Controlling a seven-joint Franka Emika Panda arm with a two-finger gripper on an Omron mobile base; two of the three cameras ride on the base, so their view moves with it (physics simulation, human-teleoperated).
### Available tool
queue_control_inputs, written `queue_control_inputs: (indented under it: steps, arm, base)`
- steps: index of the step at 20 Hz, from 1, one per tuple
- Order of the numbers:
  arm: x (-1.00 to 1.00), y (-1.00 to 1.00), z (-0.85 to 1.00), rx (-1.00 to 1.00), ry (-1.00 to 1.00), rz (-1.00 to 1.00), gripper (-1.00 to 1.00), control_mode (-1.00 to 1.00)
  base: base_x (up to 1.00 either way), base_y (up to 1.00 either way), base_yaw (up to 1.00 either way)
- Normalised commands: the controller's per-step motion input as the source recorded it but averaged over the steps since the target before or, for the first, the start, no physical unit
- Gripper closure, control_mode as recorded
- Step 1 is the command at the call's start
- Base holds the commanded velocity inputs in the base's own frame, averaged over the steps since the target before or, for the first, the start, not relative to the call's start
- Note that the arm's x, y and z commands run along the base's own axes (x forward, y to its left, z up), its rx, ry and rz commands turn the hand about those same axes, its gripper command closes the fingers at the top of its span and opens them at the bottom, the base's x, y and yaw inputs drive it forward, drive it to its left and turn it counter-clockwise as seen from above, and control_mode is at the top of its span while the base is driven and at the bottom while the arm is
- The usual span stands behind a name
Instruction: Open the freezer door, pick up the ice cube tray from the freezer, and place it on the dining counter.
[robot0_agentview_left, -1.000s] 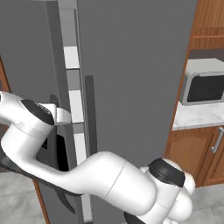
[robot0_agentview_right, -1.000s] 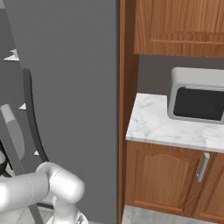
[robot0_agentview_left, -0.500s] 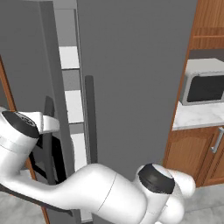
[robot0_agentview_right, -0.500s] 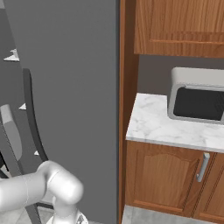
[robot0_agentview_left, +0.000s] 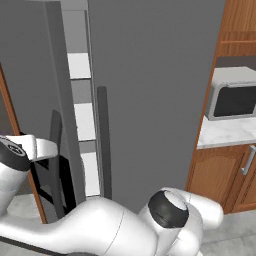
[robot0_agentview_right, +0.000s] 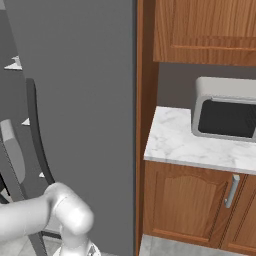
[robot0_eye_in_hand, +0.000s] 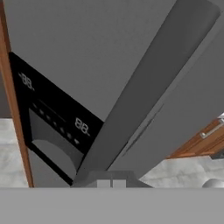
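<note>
With its fingertips pressed together, the gripper has its jaws fully closed, holding nothing, right in front of the freezer door's dark handle. Left of the fingers sits the black dispenser panel on the freezer door, which stands ajar, white shelves showing through the gap.
</note>
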Motion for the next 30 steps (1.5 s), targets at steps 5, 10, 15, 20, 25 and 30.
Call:
queue_control_inputs:
  steps: [5, 10, 15, 20, 25, 30]
  arm:
    - [-0.19, -0.38, 0.27, 0.0, 0.0, 0.13, 1.0, -1.0]
    - [-0.12, -0.64, 0.22, 0.0, 0.0, 0.15, 1.0, -1.0]
    - [-0.16, -0.65, 0.13, 0.0, 0.0, 0.17, 1.0, -1.0]
    - [-0.07, -0.68, 0.12, 0.0, 0.0, 0.18, 1.0, -1.0]
    - [0.0, -0.65, 0.12, 0.09, -0.01, 0.19, 1.0, -1.0]
    - [0.01, -0.59, 0.1, 0.18, -0.03, 0.19, -1.0, -1.0]
  base:
    - [0.0, 0.0, 0.0]
    - [0.0, 0.0, 0.0]
    - [0.0, 0.0, 0.0]
    - [0.0, 0.0, 0.0]
    - [0.0, 0.0, 0.0]
    - [0.0, 0.0, 0.0]
